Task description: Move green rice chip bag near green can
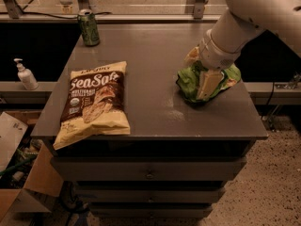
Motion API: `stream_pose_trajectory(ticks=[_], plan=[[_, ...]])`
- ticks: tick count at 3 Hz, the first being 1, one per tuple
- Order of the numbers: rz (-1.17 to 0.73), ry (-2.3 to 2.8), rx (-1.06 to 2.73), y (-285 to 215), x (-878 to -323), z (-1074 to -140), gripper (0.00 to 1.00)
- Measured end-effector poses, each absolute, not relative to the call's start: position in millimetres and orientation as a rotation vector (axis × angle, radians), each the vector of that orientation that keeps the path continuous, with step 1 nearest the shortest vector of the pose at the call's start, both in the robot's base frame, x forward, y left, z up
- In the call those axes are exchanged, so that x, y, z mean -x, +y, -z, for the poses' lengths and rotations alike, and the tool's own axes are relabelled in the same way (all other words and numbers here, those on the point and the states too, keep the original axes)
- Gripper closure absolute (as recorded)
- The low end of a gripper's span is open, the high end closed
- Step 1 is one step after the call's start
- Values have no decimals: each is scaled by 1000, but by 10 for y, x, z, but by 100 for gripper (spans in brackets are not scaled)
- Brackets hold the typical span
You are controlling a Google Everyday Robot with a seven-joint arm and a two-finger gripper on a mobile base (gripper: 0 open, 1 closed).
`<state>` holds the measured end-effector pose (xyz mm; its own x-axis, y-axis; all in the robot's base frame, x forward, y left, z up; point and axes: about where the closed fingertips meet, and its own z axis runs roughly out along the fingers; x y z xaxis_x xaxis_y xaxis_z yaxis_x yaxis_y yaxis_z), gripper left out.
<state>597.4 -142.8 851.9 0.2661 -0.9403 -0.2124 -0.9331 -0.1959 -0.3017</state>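
Where the worktop (155,69) comes nearest to us, we see the cream-and-brown Sea Salt bag (94,102) lying flat at the front left. Farther back, on the right side, the green rice chip bag (186,83) sits crumpled on the surface, and the pincer (198,76) grips it from above. At the far left corner, well apart, the green can (88,27) stands upright.

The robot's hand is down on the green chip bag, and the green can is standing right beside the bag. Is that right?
Not quite. The gripper is down on the green rice chip bag, but the green can is not beside it. It stands apart at the table's far left corner, as the camera view shows.
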Motion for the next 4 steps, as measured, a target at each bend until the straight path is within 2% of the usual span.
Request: stream_pose_trajectory(ticks=[2, 3, 4], plan=[[34, 1636, 2166, -1252, -5962, -8723, 87], [43, 1564, 2131, -958, -5899, -9118, 100], [43, 1564, 2131, -958, -5899, -9118, 100]])
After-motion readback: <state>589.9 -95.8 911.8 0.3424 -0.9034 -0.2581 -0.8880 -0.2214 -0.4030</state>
